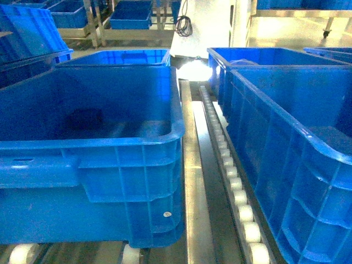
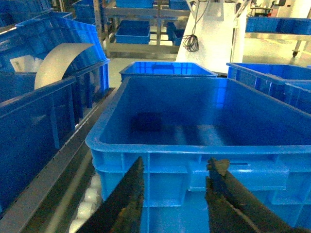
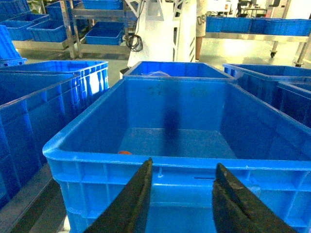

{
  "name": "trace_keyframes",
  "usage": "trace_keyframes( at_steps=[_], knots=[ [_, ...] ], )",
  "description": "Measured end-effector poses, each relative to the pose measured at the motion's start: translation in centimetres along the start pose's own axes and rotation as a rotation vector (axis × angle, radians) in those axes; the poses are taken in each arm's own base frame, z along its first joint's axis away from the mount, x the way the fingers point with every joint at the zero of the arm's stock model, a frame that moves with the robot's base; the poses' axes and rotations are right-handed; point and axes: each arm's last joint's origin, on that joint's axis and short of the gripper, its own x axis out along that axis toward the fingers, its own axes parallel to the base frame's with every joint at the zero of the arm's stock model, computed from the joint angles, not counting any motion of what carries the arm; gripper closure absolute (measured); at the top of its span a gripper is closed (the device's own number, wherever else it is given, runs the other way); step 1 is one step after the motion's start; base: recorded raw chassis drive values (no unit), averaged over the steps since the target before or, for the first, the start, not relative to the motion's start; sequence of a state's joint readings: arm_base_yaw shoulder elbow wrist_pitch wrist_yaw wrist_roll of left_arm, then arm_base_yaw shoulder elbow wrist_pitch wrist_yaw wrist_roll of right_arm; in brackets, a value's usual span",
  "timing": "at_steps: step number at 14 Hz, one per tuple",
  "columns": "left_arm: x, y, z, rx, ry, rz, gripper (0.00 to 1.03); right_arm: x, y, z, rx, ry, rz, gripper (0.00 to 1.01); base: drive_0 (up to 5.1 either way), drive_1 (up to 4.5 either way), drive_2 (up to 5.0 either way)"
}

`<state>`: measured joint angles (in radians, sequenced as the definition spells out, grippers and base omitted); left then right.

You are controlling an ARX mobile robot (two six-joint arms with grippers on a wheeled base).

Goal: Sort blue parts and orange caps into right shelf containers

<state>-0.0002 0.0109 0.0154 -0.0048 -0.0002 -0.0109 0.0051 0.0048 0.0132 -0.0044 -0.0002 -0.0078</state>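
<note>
Left to right, what you've got:

Left gripper (image 2: 175, 204): fingers spread, nothing between them, sitting low centre of the left wrist view just short of the near wall of the left crate (image 1: 110, 159). That crate fills the left half of the head view. Something dark lies on its floor (image 2: 148, 121), left of centre; too dim to tell if it's a blue part.

Middle of the head view: roller track (image 1: 234, 181) running between the two crate rows.

Right crate (image 1: 291, 165) takes the right side of the head view. Right gripper (image 3: 182, 199): also spread and empty, bottom centre of its view, facing that crate's near wall. One orange cap (image 3: 125, 152) just shows over the near rim, lower left of the floor.

Handling, my guess: the cap looks small, light, rigid plastic, probably slick. You'd pinch it across its diameter, coming straight down. It's tight to the near wall, so expect poor finger clearance on that side. Crates look stiff; don't lean on the rims.
</note>
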Motion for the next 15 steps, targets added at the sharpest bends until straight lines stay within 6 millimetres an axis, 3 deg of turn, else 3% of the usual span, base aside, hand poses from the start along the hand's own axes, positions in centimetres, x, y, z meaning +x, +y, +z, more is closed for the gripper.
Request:
trace_keyframes(
  at_steps=[5, 8, 15],
  knots=[
    [0.0, 0.0, 0.0, 0.0, 0.0, 0.0, 0.11, 0.0, 0.0, 0.0, 0.0, 0.0, 0.0, 0.1, 0.0, 0.0, 0.0],
    [0.0, 0.0, 0.0, 0.001, 0.0, 0.0, 0.03, 0.0, 0.0, 0.0, 0.0, 0.0, 0.0, 0.01, 0.0, 0.0, 0.0],
    [0.0, 0.0, 0.0, 0.001, 0.0, 0.0, 0.05, 0.0, 0.0, 0.0, 0.0, 0.0, 0.0, 0.03, 0.0, 0.0, 0.0]
  ],
)
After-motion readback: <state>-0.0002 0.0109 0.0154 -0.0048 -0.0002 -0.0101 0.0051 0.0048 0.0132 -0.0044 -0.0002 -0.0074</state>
